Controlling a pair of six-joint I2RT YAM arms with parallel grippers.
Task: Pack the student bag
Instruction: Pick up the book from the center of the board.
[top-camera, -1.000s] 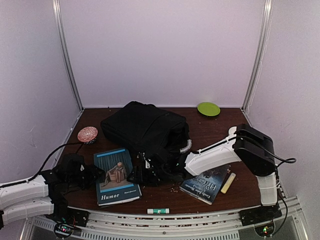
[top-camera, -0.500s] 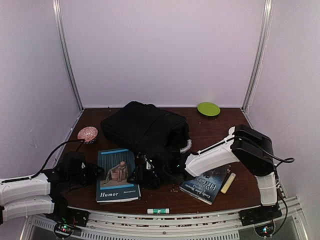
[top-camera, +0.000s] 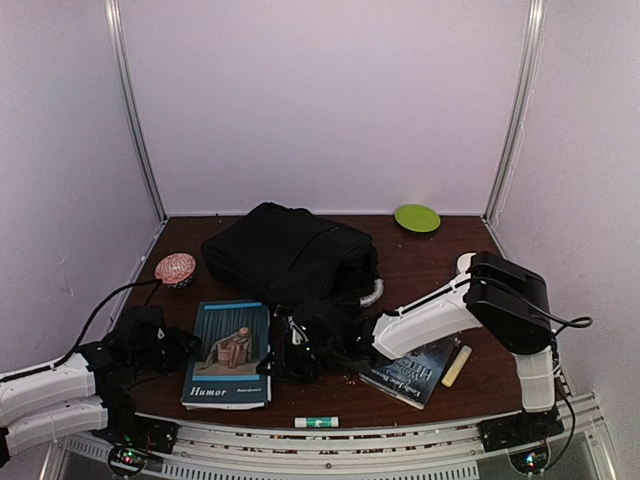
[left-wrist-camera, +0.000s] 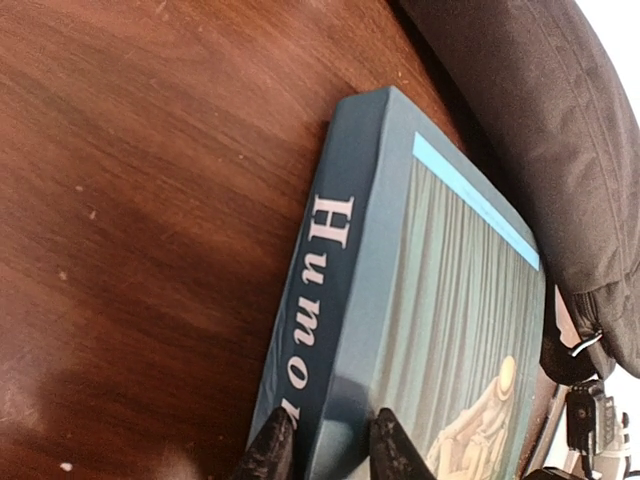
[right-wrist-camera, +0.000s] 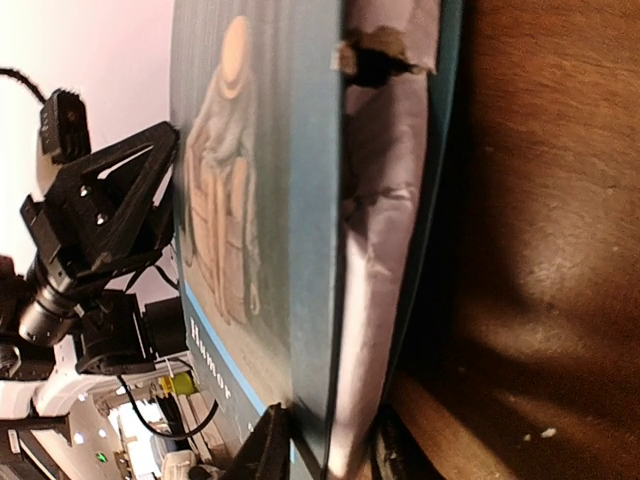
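Teal Humor book (left-wrist-camera: 440, 330) on the brown worktop (left-wrist-camera: 140, 200), spine towards the camera. The pincer (left-wrist-camera: 332, 452) tips are clamped on its spine, and the black backpack (left-wrist-camera: 540, 120) is right behind it.

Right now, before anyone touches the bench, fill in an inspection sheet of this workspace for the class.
Surface: brown table, a few crumbs.
Job's things: bag lying mid-table; Humor book just in front of it.
Clutter: dark book, yellow stick, white tube, green plate, pink object.
Grippers: left gripper pinches the Humor book's spine; right gripper pinches its page edge.
Cables: left-arm cable, right-arm cable, both off the table's middle.
Surroundings: pale walls.
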